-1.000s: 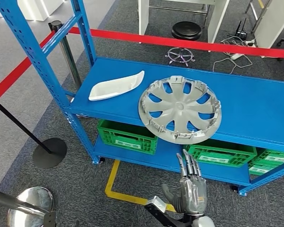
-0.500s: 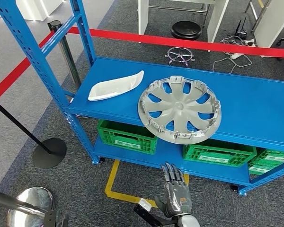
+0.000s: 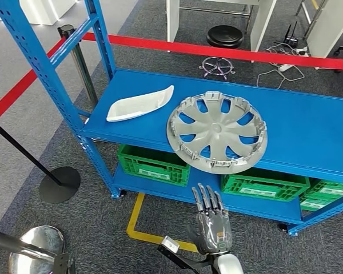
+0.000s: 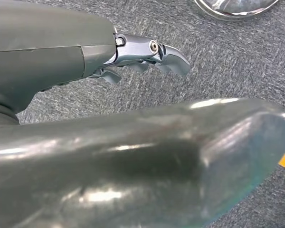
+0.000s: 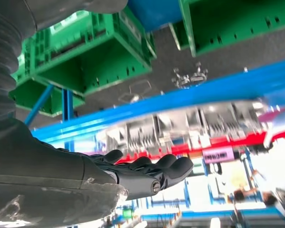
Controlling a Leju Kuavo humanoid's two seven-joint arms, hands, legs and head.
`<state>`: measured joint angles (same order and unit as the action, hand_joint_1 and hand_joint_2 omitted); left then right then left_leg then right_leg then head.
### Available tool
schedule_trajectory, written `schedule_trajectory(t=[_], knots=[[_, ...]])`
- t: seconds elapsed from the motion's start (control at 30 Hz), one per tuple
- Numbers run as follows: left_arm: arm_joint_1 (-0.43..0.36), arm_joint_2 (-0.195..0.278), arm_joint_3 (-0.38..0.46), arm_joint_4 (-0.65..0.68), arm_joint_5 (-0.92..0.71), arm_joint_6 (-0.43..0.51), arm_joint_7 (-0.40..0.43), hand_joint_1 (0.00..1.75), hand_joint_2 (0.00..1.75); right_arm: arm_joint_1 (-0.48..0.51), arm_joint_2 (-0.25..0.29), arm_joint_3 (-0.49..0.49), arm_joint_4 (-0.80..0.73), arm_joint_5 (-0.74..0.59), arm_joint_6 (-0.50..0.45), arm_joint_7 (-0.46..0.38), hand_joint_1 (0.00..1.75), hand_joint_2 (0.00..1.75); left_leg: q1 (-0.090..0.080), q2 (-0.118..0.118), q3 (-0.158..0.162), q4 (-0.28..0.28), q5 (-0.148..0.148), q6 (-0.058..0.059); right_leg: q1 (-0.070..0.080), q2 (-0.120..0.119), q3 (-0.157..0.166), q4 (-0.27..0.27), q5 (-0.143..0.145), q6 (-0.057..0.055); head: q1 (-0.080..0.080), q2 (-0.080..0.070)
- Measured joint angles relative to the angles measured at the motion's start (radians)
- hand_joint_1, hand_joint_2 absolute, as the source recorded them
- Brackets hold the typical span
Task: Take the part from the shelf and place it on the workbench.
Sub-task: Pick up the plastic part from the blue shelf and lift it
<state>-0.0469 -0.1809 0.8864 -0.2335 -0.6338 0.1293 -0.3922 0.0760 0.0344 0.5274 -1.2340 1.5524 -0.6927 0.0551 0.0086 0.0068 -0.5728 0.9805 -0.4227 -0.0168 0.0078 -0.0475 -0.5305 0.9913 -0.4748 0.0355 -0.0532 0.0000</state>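
Note:
A grey wheel cover (image 3: 217,132) lies flat on the blue shelf (image 3: 299,125), overhanging its front edge. To its left on the same shelf lies a white curved part (image 3: 139,104). My right hand (image 3: 211,225) is raised below and in front of the wheel cover, fingers straight and apart, holding nothing. The right wrist view looks up past that hand (image 5: 144,173) at the wheel cover's rim (image 5: 191,128) over the shelf edge (image 5: 205,92). My left hand (image 4: 134,50) hangs over the grey carpet, fingers extended and empty.
Green crates (image 3: 154,164) (image 3: 264,184) stand on the lower shelf. Red barrier tape (image 3: 230,52) runs behind the rack, with stanchion bases (image 3: 59,184) (image 3: 36,248) on the floor at the left. A yellow floor line (image 3: 137,220) lies before the rack.
My right hand has moved left, dipping lower half a second ago and then rising a little. The wheel cover and the white part have not moved.

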Motion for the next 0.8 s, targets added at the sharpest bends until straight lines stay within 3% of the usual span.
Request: schedule_trajectory(t=[0.17,0.33,0.43,0.53,0.63,0.7,0.77,0.8], knots=[[0.000,0.000,0.003,0.001,-0.007,0.009,0.000,0.00,0.00,0.004,-0.009,0.015,-0.160,0.017,0.000,0.042,0.00,1.75,0.000,0.000,0.000,0.000,0.000,0.000,0.000,0.000,-0.002,0.000,0.000,0.000,0.000,0.000],[0.000,-0.002,0.007,0.001,-0.014,0.013,-0.003,0.00,0.00,0.011,-0.013,0.020,-0.305,0.018,-0.001,-0.014,0.00,1.75,0.000,0.000,0.000,0.000,0.000,0.000,0.000,0.000,-0.004,0.000,0.000,0.000,0.000,0.000],[0.000,-0.002,0.007,0.001,-0.020,0.010,-0.003,0.00,0.00,0.011,-0.013,0.022,-0.324,0.018,-0.001,-0.006,0.00,1.75,-0.002,0.000,-0.001,0.002,-0.001,0.002,-0.002,0.000,0.000,-0.001,0.001,0.003,0.000,0.000],[0.000,-0.002,0.010,0.001,-0.027,0.007,-0.005,0.00,0.00,0.008,-0.014,0.030,-0.324,0.018,-0.001,0.018,0.00,1.75,-0.006,0.000,-0.004,0.002,-0.005,0.011,-0.006,-0.002,0.005,0.000,0.006,0.009,-0.001,0.000],[-0.001,-0.002,0.013,0.001,-0.033,0.008,-0.012,0.00,0.00,0.004,-0.014,0.036,-0.318,0.018,-0.001,0.025,0.00,1.75,-0.003,-0.006,0.004,-0.011,-0.010,0.029,-0.009,0.002,0.002,0.020,0.009,0.024,0.001,0.000],[-0.003,-0.002,0.013,0.001,-0.036,0.008,-0.015,0.00,0.00,-0.001,-0.015,0.040,-0.310,0.019,-0.002,0.028,0.00,1.75,0.001,-0.012,0.015,-0.015,-0.009,0.036,-0.011,0.022,-0.033,0.085,-0.035,0.027,0.008,0.000],[-0.004,-0.002,0.014,0.001,-0.038,0.006,-0.017,0.00,0.00,-0.003,-0.015,0.042,-0.297,0.018,-0.002,0.033,0.00,1.75,0.001,-0.015,0.016,-0.016,-0.010,0.037,-0.014,0.041,-0.104,0.216,-0.101,0.028,0.016,0.000],[-0.004,-0.002,0.014,0.001,-0.039,0.004,-0.017,0.00,0.00,-0.003,-0.016,0.043,-0.288,0.018,-0.002,0.035,0.00,1.75,0.001,-0.018,0.016,-0.015,-0.011,0.035,-0.015,0.044,-0.136,0.270,-0.120,0.028,0.017,0.000]])
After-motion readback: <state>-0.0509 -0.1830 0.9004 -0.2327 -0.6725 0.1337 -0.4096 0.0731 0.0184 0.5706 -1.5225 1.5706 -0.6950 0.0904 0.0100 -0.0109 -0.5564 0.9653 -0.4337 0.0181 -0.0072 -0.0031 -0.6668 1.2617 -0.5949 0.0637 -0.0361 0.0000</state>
